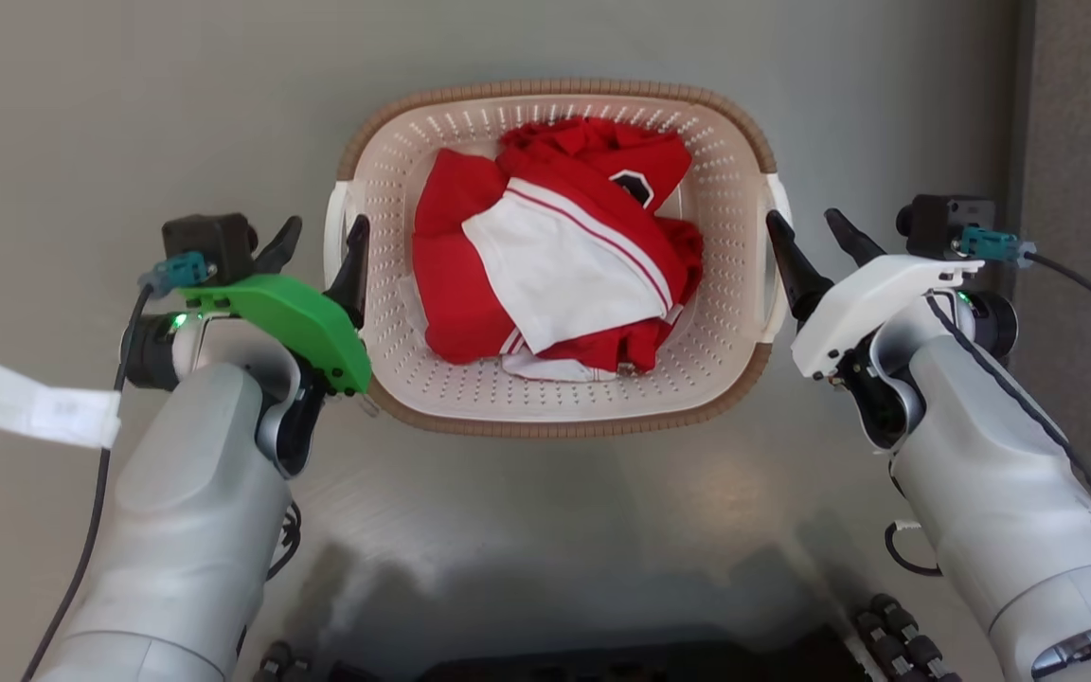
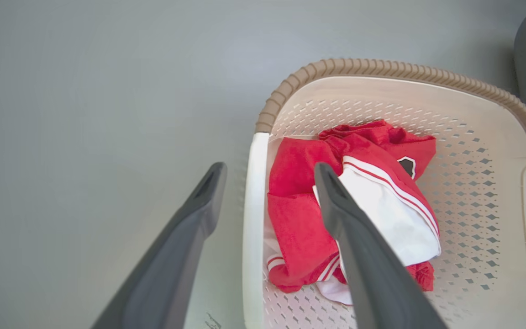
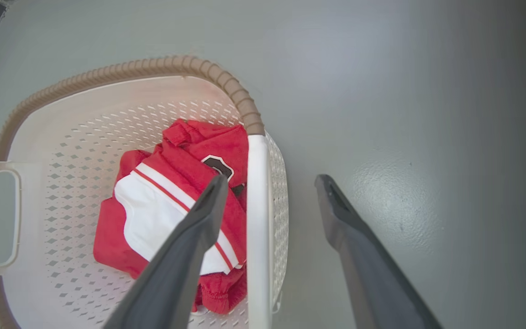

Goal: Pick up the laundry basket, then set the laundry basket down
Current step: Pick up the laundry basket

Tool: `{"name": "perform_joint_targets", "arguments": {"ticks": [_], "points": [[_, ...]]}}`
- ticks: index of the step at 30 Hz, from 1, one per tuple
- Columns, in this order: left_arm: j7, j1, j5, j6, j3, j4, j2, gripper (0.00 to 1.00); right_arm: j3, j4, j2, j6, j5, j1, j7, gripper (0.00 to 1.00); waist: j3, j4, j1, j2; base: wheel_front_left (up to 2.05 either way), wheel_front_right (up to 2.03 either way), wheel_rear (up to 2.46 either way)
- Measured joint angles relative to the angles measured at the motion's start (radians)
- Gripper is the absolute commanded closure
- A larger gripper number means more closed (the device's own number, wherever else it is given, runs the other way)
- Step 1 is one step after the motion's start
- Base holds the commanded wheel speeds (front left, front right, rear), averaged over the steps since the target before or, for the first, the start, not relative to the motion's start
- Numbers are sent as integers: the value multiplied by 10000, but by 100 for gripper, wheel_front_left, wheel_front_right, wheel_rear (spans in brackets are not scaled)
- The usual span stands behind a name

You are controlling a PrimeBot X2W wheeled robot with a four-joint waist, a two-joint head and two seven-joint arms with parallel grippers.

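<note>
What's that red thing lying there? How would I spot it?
On the grey floor, between the robot's two hands, sits a cream laundry basket with a brown rim. Inside lies a crumpled garment, bright red with a white panel and red-and-white stripes.

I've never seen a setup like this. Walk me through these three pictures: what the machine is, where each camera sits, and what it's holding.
It is a two-armed robot. The head view looks down from its head; each wrist view looks along one gripper's two dark fingers. On the grey floor sits the laundry basket, holding red and white clothes. The left gripper and the right gripper are both open, each poised above a white side handle. Nothing is gripped yet.
</note>
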Motion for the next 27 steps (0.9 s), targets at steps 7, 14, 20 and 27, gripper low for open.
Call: {"name": "perform_joint_targets", "arguments": {"ticks": [7, 14, 20, 27], "points": [[282, -425, -499, -38, -305, 476, -19, 0, 376, 391, 6, 0, 234, -416, 165, 0, 586, 68, 0, 0, 0, 0, 0], [476, -872, -694, -40, -650, 792, -19, 0, 633, 692, 12, 0, 468, -813, 320, 0, 1045, 109, 0, 0, 0, 0, 0], [610, -1129, -1057, -40, -1007, 995, -25, 0, 878, 932, 10, 0, 591, -1182, 351, 0, 1352, 153, -1, 0, 0, 0, 0], [621, -1289, -1379, -40, -1290, 1141, -29, 100, 1166, 1139, 10, 0, 832, -1290, 349, 100, 1412, 205, 0, 0, 0, 0, 0]]}}
